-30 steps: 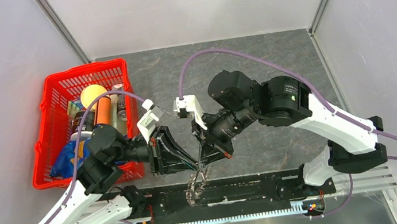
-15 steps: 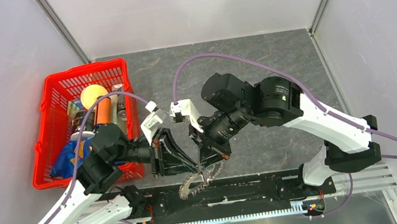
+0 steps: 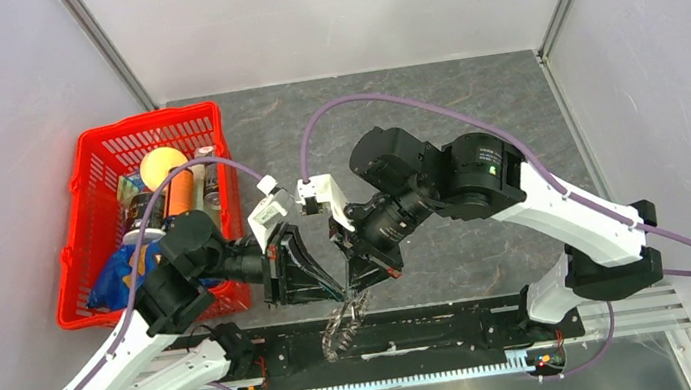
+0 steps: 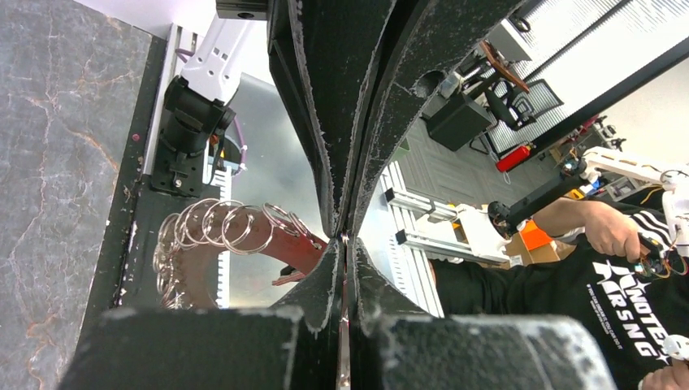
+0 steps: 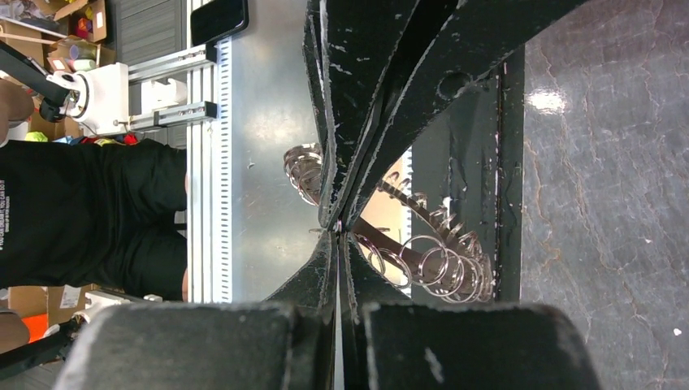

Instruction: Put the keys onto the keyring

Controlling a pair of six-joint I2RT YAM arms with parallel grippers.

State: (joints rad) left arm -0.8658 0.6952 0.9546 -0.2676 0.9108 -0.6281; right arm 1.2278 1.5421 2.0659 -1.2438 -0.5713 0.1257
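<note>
The keyring [image 3: 342,323] hangs edge-on over the black front rail, just below where both grippers meet. Up close it is a red-brown band strung with many small silver rings, seen in the left wrist view [image 4: 244,236] and the right wrist view [image 5: 439,264]. My left gripper [image 3: 337,293] and right gripper [image 3: 357,284] point at each other, tip to tip, both shut at the ring's upper edge. The pinch shows in the left wrist view [image 4: 345,238] and the right wrist view [image 5: 336,231]. The small black-headed key is hidden.
A red basket [image 3: 82,179] with a yellow ball, an orange bottle and packets stands at the left, close behind my left arm. A black rail [image 3: 460,326] runs along the table's near edge. White walls close in the sides and back.
The hanging keyring swung from edge-on to flat-on and back to edge-on. Both grippers stayed pinched together and hardly moved.
</note>
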